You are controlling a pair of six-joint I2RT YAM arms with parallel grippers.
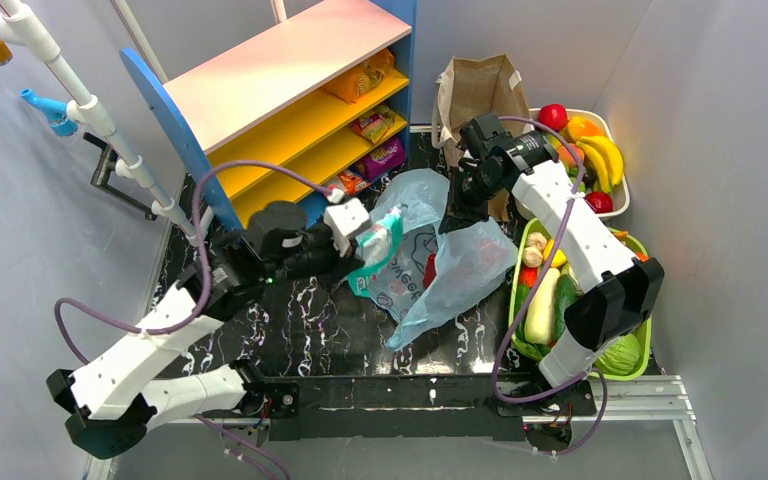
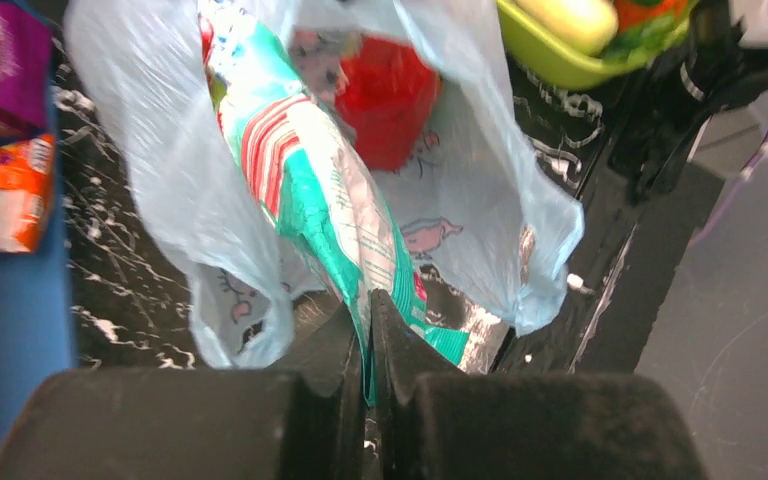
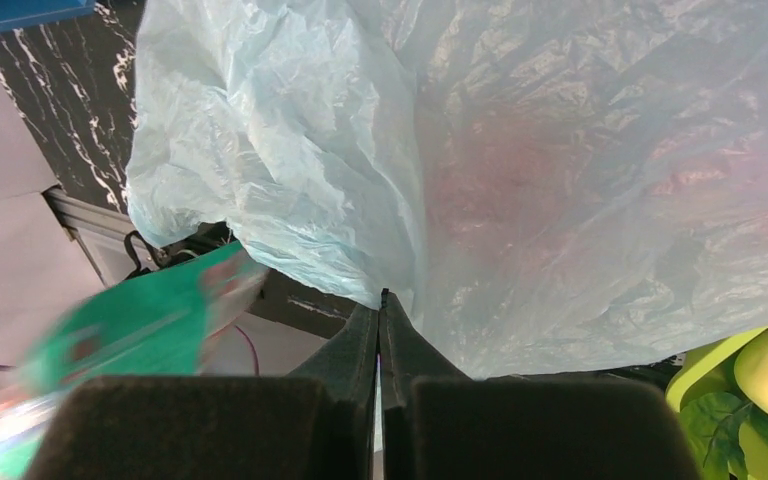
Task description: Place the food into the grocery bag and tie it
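The grocery bag (image 1: 460, 265), thin light-blue plastic, lies crumpled on the black table with its mouth held up. My right gripper (image 1: 455, 218) is shut on the bag's upper edge; in the right wrist view the jaws (image 3: 381, 300) pinch the plastic (image 3: 560, 150). My left gripper (image 1: 360, 240) is shut on a teal-and-white food packet (image 1: 381, 245) at the bag's left opening. In the left wrist view that packet (image 2: 310, 190) reaches from the jaws (image 2: 370, 300) into the bag (image 2: 160, 170), where a red packet (image 2: 385, 100) lies inside.
A blue-sided shelf (image 1: 290, 70) with more snack packets (image 1: 380, 158) stands behind the left arm. A brown paper bag (image 1: 480, 85) is at the back. A white fruit basket (image 1: 622, 195) and a green vegetable basket (image 1: 513, 290) sit on the right.
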